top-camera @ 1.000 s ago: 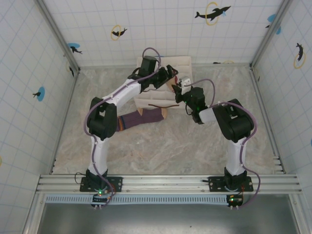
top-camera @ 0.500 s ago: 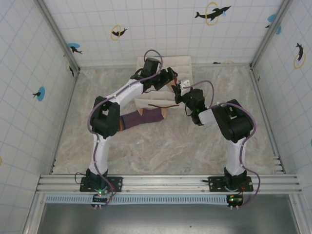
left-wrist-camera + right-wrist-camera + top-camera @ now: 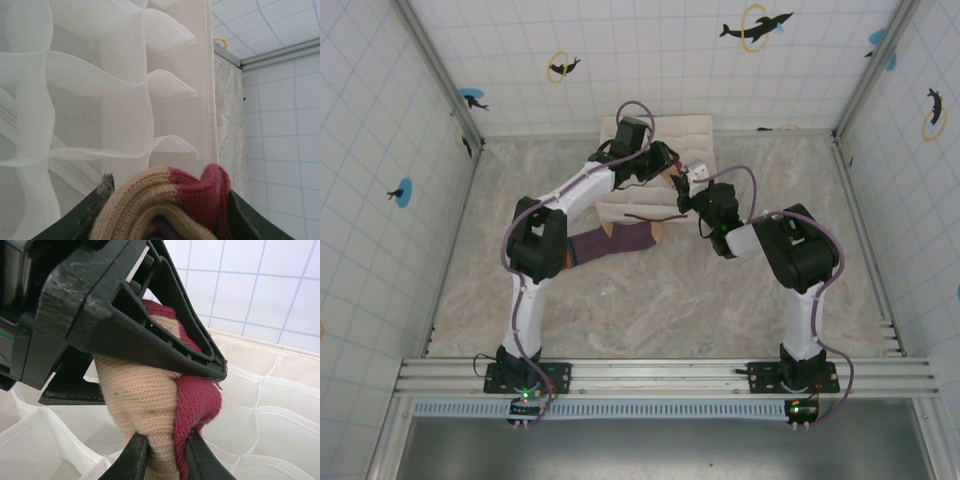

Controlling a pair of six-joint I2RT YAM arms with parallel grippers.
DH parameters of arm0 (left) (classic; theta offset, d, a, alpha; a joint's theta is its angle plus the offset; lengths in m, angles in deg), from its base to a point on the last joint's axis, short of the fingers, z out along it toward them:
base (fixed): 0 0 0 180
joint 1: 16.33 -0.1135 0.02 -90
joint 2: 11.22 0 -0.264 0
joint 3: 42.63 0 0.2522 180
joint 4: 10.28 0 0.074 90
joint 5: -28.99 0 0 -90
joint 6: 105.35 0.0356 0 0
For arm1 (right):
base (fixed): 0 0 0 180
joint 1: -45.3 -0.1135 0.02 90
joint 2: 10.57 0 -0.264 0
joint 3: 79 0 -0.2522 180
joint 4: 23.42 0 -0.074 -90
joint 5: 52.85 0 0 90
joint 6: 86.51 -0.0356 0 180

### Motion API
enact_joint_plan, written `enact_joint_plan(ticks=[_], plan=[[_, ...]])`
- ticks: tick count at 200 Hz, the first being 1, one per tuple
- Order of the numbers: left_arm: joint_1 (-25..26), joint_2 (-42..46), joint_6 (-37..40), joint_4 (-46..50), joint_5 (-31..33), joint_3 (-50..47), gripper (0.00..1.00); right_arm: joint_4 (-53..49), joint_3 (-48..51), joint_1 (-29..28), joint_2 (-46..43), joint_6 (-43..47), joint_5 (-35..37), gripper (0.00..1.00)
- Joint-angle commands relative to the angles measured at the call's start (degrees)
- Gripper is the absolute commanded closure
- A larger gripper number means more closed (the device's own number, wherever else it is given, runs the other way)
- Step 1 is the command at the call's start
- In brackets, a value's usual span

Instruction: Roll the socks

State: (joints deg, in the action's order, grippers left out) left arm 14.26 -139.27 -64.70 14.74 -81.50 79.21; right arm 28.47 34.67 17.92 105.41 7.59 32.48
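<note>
Hanging over the organiser box [image 3: 625,208] at upper centre of the overhead frame, the beige sock [image 3: 150,405] runs top to bottom as a roll, the left gripper [image 3: 167,212] clasping its upper part and the right gripper [image 3: 164,452] pinching its lower end. The purple sock [image 3: 620,242] lies flat just below the box.
</note>
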Motion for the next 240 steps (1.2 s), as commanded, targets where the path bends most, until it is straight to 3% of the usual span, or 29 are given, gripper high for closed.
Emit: enact_joint_plan(ticks=[1, 28, 76, 113, 136, 225, 240], plan=[[0.9, -1.6, 1.1, 0.9, -1.9, 1.6, 0.57, 2.3, -0.6, -0.2, 0.7, 0.9, 0.6, 1.0], [1.2, -1.5, 1.5, 1.1, -1.6, 1.7, 0.62, -0.5, -2.2, 0.0, 1.3, 0.3, 0.5, 1.0], [1.8, -1.8, 2.9, 1.3, -0.4, 1.8, 0.81, -4.8, -4.3, 0.1, 2.0, 0.2, 0.7, 1.0], [2.0, -2.4, 6.2, 2.0, 2.1, 2.8, 1.0, -10.0, -6.6, 0.6, 2.6, -0.3, 0.6, 0.83], [2.0, -3.8, 8.0, 2.9, 2.3, 5.1, 1.0, -10.9, -6.5, 1.1, 2.1, -1.0, 0.1, 0.7], [1.6, -5.8, 13.5, 2.0, 3.5, 7.0, 1.0, -20.8, -8.1, 4.4, -0.5, -4.5, -6.4, 0.6], [1.6, -6.0, 15.0, 2.1, 3.3, 7.4, 1.0, -22.9, -8.6, 5.6, -1.4, -6.4, -10.2, 0.52]])
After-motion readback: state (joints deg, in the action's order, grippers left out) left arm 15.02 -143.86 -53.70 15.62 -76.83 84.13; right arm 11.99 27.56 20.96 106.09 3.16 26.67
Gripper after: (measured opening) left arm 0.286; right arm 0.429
